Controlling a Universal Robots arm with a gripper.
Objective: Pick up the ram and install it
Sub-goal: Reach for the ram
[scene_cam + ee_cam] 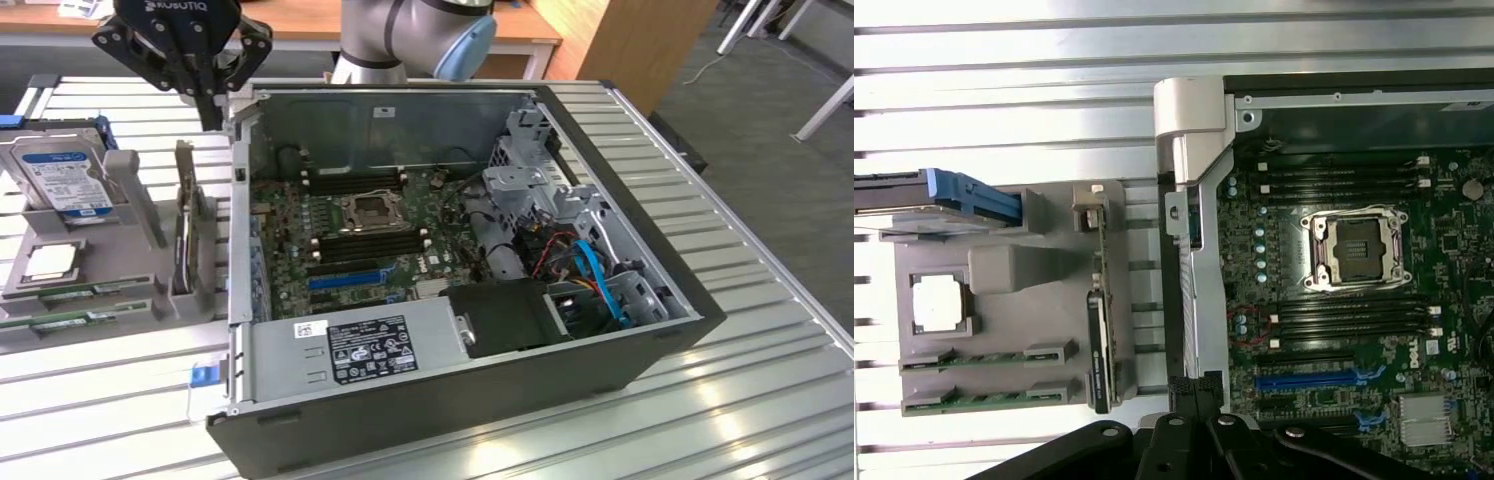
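**Gripper (pixel 1197 397) empty above the case wall; ram stands in the tray**

Closest to my wrist camera are my own black jaws, pressed together with nothing between them. In the exterior view I hang high over the gap between case and tray, at the case's far corner.

Going down in size: the case (pixel 441 425) lies open on its side with the board (pixel 441 200) facing up. Its black slots (pixel 367 243) run in two banks, one on either side of the socket (pixel 370 210). Just beside the case, at the exterior view's left, sits the grey tray (pixel 1004 300) of parts. The ram (pixel 989 358) stands on its long edge at the tray's end nearest the exterior camera. It is one of two green sticks side by side, well apart from my tips and untouched.

I judge this to be the approach to the pick: nothing is grasped and nothing is seated. Taking a stick that thin calls for the jaws to be spread first, then set square across its long faces, clear of the tray. A skewed pinch could tip or bend it.
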